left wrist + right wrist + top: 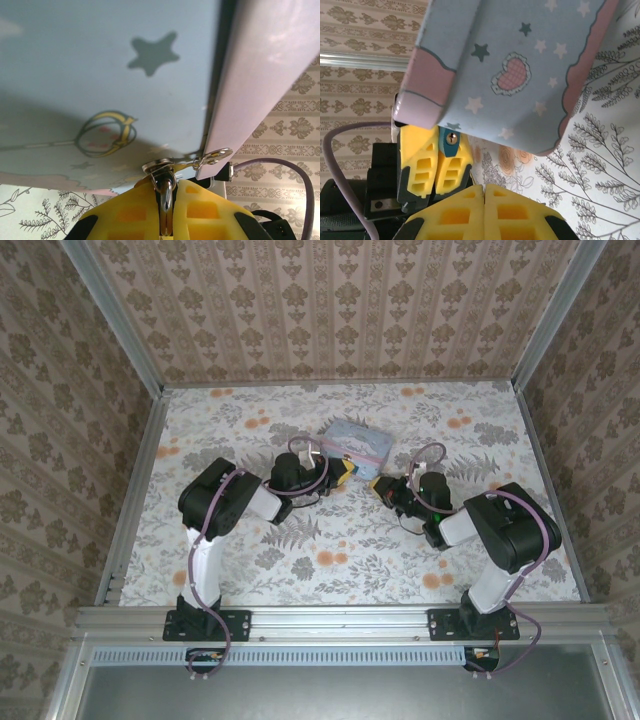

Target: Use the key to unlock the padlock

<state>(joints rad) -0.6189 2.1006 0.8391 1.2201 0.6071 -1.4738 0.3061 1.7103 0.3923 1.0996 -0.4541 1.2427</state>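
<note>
Two arms: left arm [215, 502] down at 7 o'clock of the desk [350, 550], right arm [505, 530] at 5. Two yellow pincers, left pincer [341, 475] and right pincer [382, 486], one per arm. One pale blue tin [355, 440] up around 12, one pink heart [512, 75] printed on its side. One tiny bluish padlock [448, 146], one keyhole [451, 138] in it. One metal hasp [212, 159] on the tin.

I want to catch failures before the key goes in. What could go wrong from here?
1. The left gripper clamps the padlock, which hangs on the clasp of the tin. Any tug may drag or tip the tin.
2. The right gripper is shut, and I cannot tell whether a key sits straight between its fingers. A crooked key would likely miss the small keyhole.
</note>
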